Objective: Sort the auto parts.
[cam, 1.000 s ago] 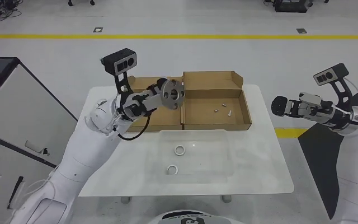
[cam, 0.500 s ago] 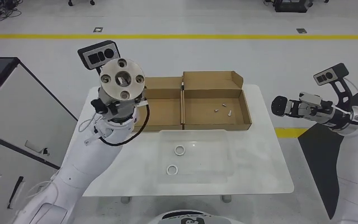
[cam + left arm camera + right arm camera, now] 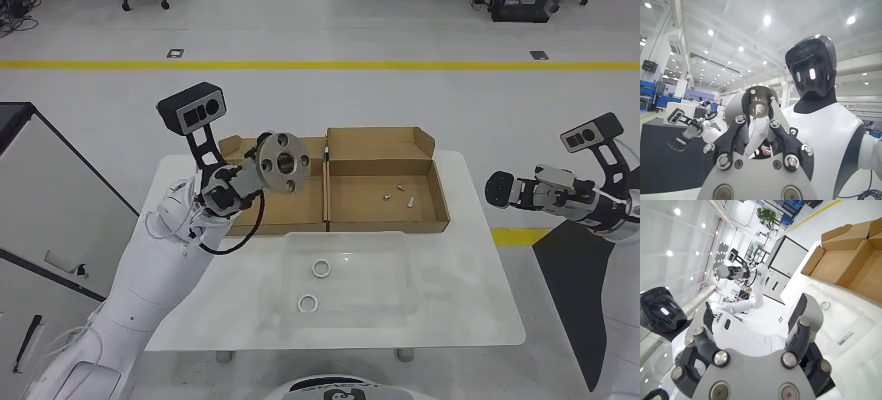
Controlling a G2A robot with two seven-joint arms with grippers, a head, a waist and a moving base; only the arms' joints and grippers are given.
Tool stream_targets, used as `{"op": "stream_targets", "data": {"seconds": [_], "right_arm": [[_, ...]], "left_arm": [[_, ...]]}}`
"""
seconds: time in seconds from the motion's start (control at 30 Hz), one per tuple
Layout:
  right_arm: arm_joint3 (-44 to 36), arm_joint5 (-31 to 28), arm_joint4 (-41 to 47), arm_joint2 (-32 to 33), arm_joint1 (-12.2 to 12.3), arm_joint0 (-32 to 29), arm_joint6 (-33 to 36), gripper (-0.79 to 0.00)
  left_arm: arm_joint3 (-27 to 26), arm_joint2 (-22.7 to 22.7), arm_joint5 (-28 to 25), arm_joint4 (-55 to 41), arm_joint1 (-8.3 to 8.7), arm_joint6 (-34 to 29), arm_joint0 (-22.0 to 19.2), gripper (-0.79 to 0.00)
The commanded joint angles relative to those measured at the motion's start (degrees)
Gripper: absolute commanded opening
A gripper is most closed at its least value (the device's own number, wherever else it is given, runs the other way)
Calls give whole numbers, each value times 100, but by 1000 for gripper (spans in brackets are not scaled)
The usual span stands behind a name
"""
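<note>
The left gripper (image 3: 758, 106), jaws clamped on the sleeve of the flanged metal hub (image 3: 285, 178), swung the part up and away from the left cardboard box (image 3: 300, 212) half a second ago and has now brought it back above that box's far half; no drop looks near, nothing released yet; the descent must stay inside the box's walls and divider; the right gripper (image 3: 755, 306) hangs wide open, holding nothing, well beyond the neighbouring box (image 3: 440, 205).
</note>
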Motion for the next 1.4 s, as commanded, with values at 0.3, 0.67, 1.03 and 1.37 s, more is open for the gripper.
{"op": "stream_targets", "data": {"seconds": [0.3,0.67,1.03,1.37], "right_arm": [[0,0,0,0,0,0,0,0],[0,0,0,0,0,0,0,0],[0,0,0,0,0,0,0,0],[0,0,0,0,0,0,0,0]], "left_arm": [[-406,111,5,-1346,-82,-5,51,-785],[-684,-108,105,-2130,-296,-107,98,-785],[-684,-108,105,-2130,-296,-107,98,-785],[-543,-465,983,9,-300,524,198,-785]]}}
